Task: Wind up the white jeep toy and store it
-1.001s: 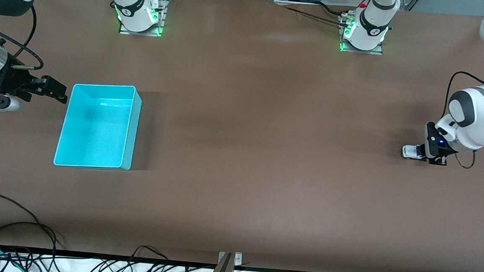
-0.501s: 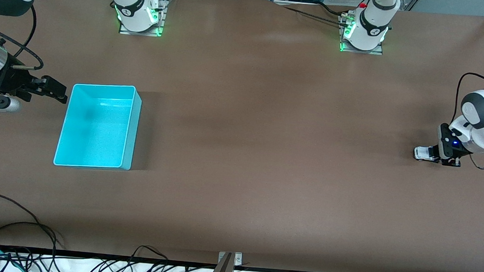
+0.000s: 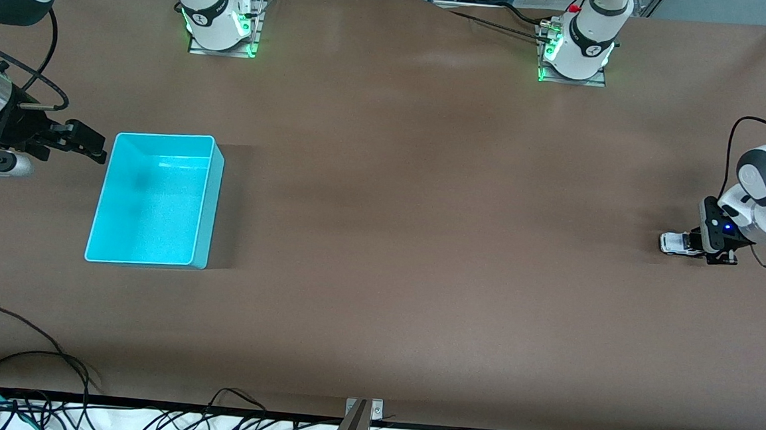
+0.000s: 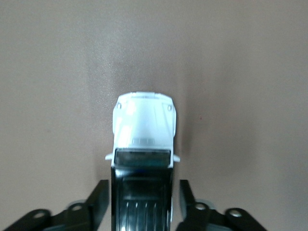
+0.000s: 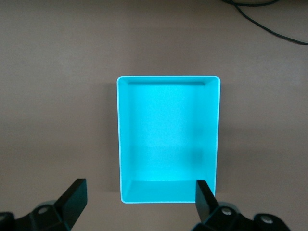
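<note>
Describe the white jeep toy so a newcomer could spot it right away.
Look at the left arm's end of the brown table. On the table there, between the fingers of the left gripper, sits the white jeep toy. It is a tiny car with a white hood and black roof, dwarfed by the cyan bin.

White jeep toy (image 4: pixel 143 144) on brown table (image 4: pixel 240 72), left tool (image 4: pixel 142 202) fingers (image 4: pixel 98 199) parted beside its rear

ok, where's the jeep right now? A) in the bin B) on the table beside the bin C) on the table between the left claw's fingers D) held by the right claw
C: the jeep sits on the table between the left claw fingers, and the bin is empty.
</note>
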Action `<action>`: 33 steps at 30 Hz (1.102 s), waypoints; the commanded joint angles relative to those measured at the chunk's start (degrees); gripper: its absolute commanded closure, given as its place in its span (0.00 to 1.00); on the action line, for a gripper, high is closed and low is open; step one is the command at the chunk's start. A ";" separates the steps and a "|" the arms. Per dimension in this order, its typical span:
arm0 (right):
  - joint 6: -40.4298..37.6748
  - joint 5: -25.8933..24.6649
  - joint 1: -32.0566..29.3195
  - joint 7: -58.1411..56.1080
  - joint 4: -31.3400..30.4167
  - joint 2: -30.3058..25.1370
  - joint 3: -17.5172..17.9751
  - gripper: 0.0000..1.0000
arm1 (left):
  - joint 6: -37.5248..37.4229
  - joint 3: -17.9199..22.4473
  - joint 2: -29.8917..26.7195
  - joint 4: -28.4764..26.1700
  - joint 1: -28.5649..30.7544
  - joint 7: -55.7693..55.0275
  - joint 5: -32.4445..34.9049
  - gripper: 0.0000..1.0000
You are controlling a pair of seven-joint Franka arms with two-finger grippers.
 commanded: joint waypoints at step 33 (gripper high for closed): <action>-0.18 0.17 -0.84 0.18 -1.04 -1.19 -0.21 0.00 | -34.10 -1.65 -0.08 28.57 -11.63 -46.17 -4.21 0.00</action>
